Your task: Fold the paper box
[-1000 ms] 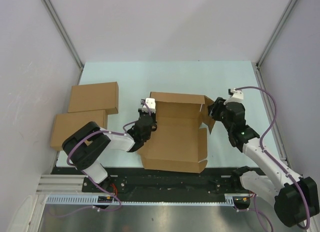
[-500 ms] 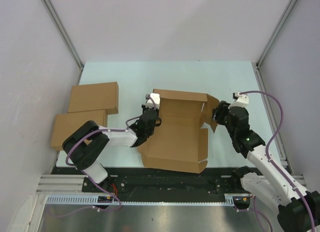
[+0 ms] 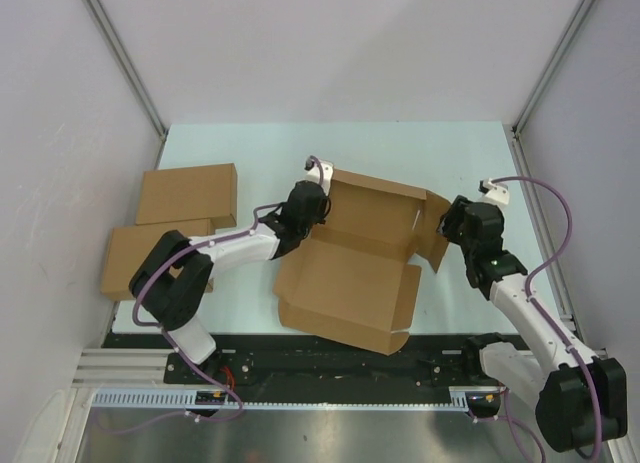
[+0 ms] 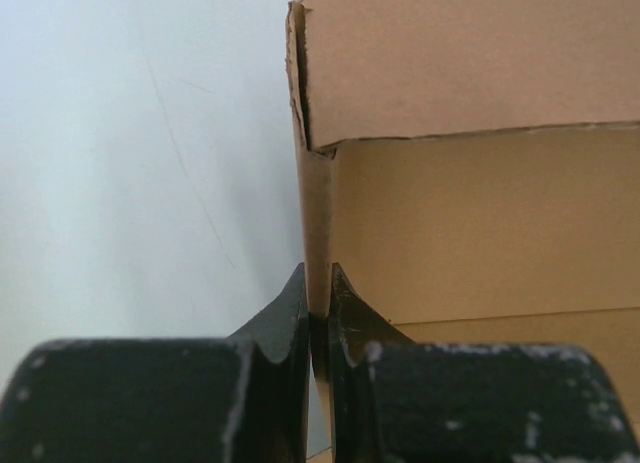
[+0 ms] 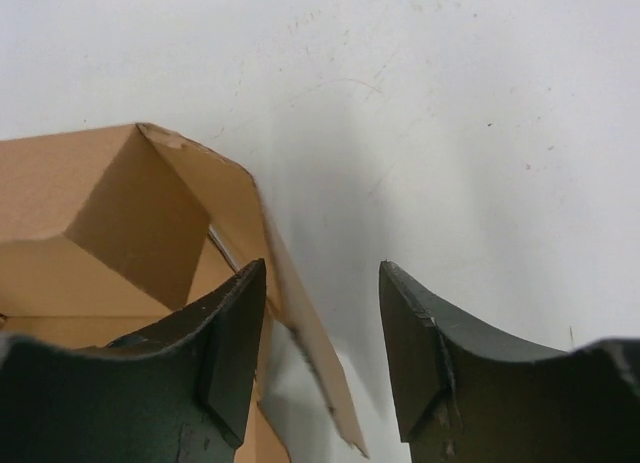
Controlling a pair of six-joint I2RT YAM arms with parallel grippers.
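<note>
On worktop: one paper box, part-folded; two flat boxes left; left hand pinching paper box wall; right hand half-wide beside flap.

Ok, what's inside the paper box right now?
Only bare cardboard: the paper box shows its floor and raised back wall, nothing loose. The left hand, pinching the left wall, covers the far left corner from above, so that spot can't be checked.

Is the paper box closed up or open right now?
Open. The paper box shows its inside uncovered from above, walls partly raised; the left gripper pinches one wall.
</note>
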